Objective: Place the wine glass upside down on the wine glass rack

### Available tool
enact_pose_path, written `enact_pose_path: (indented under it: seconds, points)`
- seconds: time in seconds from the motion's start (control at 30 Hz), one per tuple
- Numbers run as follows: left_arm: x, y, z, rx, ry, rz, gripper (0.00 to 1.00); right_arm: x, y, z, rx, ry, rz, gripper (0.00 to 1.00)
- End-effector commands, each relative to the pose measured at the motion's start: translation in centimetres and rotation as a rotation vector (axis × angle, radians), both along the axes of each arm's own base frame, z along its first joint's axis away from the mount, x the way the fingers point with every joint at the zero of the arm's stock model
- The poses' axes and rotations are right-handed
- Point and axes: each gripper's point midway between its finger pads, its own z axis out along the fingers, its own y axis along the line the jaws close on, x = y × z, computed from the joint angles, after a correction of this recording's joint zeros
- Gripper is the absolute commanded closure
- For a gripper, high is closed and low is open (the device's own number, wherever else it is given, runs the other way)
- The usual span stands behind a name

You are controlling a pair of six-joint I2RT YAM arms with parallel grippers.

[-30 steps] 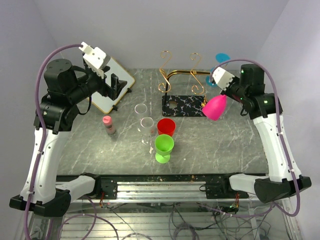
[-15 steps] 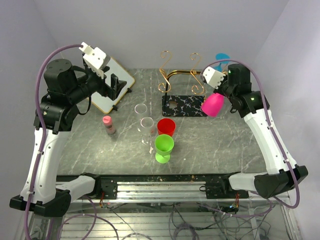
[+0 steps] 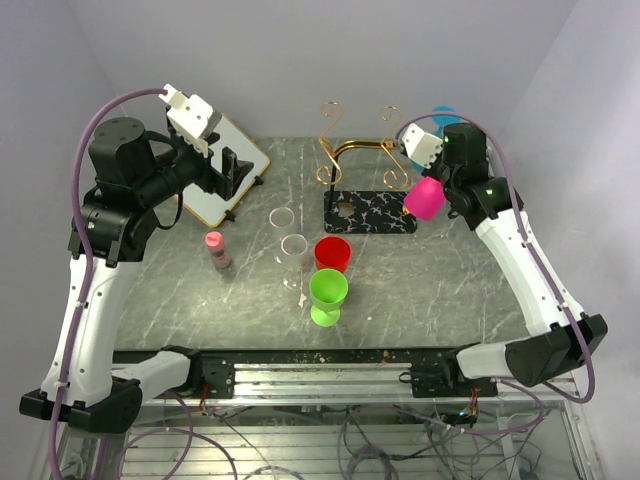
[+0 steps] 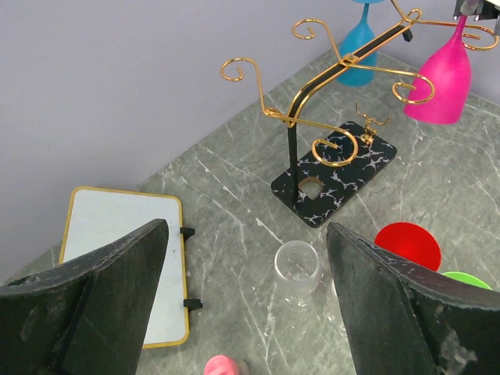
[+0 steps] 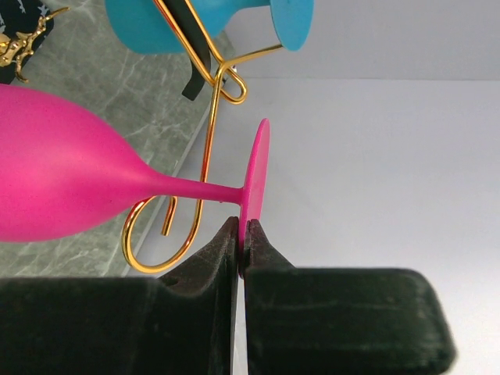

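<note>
Glass and arm have swung inward over the last second: the pink wine glass [image 3: 424,198], inverted, its foot pinched in the clamped right gripper [image 5: 241,234], now hangs just beside the right scroll of the wine glass rack [image 3: 362,147] — hooking looks imminent; left gripper [image 4: 246,234] idles wide open.

Rack [image 3: 345,152] scroll arm right beside pink glass [image 3: 424,198] stem; blue glass [image 3: 443,118] hangs just beyond. Red cup [image 3: 332,253], green cup [image 3: 327,290] block centre; table [image 3: 450,290] open near-right.
</note>
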Motion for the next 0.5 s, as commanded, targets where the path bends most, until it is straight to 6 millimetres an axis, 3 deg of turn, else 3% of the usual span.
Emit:
enact_pose_path:
  seconds: [0.0, 0.47]
  points:
    - [0.2, 0.1, 0.2, 0.007, -0.014, 0.0, 0.08, 0.5, -0.7, 0.5, -0.007, -0.045, -0.061, 1.0]
    - [0.1, 0.0, 0.2, 0.012, -0.016, -0.009, 0.08, 0.7, -1.7, -0.2, -0.047, -0.038, -0.133, 1.0]
